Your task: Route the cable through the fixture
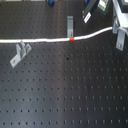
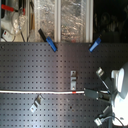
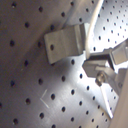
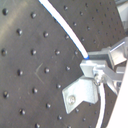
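So the cable [image 1: 45,40] lies stretched across the black board [image 1: 70,90], its red band [image 1: 72,37] just below the middle bracket [image 1: 70,23] in the first exterior view. It passes just above another bracket [image 1: 20,52] further along. The gripper [image 4: 95,67] has its jaws pinched on the cable's far end, beside a third bracket [image 4: 80,95].

Cable [image 1: 40,40] cut off at first exterior view's left.

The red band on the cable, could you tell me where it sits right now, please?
In the first exterior view the red band sits on the cable just above centre, directly below the upper metal bracket and right of the lower-left bracket.
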Robot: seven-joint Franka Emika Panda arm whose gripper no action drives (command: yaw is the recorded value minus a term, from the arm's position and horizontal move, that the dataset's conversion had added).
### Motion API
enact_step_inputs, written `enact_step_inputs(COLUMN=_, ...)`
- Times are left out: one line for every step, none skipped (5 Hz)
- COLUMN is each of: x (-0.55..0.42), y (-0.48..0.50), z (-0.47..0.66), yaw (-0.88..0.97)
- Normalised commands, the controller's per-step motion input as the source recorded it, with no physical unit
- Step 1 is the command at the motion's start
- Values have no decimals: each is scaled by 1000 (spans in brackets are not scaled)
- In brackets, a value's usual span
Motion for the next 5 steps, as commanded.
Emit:
enact_step_inputs(x=99, y=-4, z=-36, yaw=-34)
enact_step_inputs(x=-109, y=80, z=0, yaw=0)
enact_step_inputs(x=-214, y=191, z=188, yaw=-71)
enact_step_inputs(x=-118, y=174, z=261, yaw=-14)
enact_step_inputs(x=-32, y=246, z=310, yaw=-34)
